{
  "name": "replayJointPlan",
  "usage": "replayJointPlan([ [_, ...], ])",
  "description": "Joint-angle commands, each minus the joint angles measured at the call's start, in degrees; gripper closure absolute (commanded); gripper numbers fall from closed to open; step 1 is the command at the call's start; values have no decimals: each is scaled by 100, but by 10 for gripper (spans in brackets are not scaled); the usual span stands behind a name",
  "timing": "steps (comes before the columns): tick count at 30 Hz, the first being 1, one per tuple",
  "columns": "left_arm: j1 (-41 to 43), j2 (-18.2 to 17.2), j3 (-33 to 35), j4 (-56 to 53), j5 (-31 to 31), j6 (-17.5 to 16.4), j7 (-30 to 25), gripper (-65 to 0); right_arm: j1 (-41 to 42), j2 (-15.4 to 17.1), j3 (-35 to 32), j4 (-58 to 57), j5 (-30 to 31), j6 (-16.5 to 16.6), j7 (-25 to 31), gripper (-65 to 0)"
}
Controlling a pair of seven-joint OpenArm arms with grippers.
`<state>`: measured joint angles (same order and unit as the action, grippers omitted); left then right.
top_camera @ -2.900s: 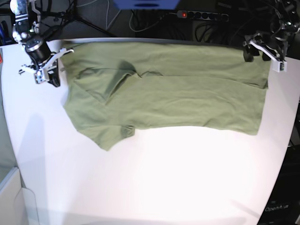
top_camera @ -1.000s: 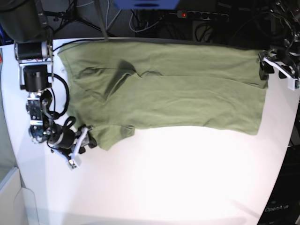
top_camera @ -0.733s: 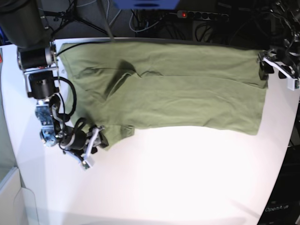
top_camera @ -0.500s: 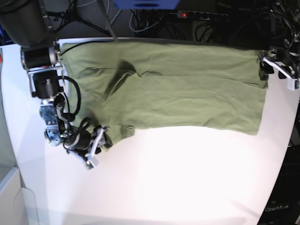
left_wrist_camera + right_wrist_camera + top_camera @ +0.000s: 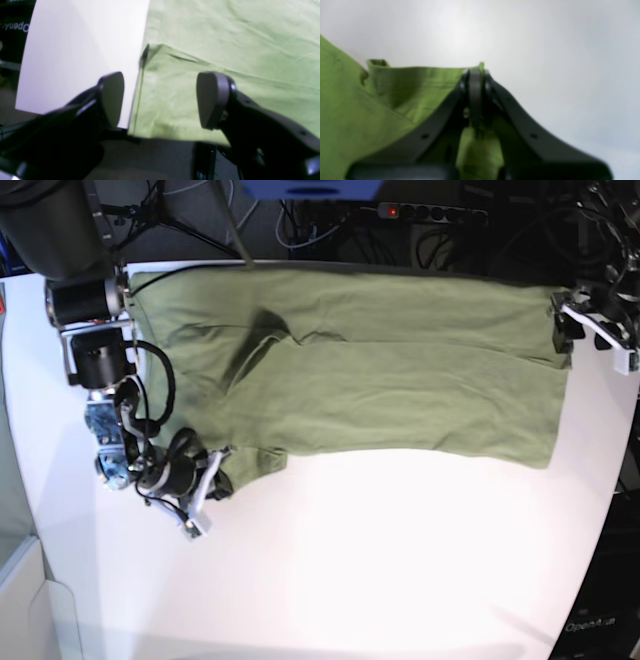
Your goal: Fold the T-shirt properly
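White surface carries the green T-shirt, spread flat across its far half, sleeve corner pointing toward the near left. Right gripper is clamped on that sleeve's hem, fabric bunched between the closed tips. Left gripper sits wide apart at the T-shirt's far right corner, straddling the cloth edge, holding nothing. Cables and a power strip behind.

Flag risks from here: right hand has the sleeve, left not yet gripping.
1. The right hand pinches only a thin edge of the T-shirt sleeve; it may slip when lifted.
2. The left hand is open over the hem corner at the table edge; closing could miss a layer.
3. Uneven pulling might skew the fold.
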<state>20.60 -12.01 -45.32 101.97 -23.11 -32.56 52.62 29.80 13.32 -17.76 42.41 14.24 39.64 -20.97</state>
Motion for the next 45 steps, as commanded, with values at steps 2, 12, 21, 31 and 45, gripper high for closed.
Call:
replayJointPlan([
  [2,-148,-78,-26,75,-67,16,-124,-430,163,52,40,88,84,36,115,-13],
  [12,-1001,-201,-26,-224,197,16,52,-503,84,44,22,106,84,36,115,-13],
  [21,-2469,-526,18,-1762,487,-28,123,-558,84,52,13,106,84,36,97,-13],
  [31,-3453,-773,1169,-3573,496,16,-1003,-558,75,61,4,97,84,36,80,-13],
  [45,-4069,-720,1363,-4927,1129,25,-1724,-558,75,246,31,88,84,36,80,-13],
])
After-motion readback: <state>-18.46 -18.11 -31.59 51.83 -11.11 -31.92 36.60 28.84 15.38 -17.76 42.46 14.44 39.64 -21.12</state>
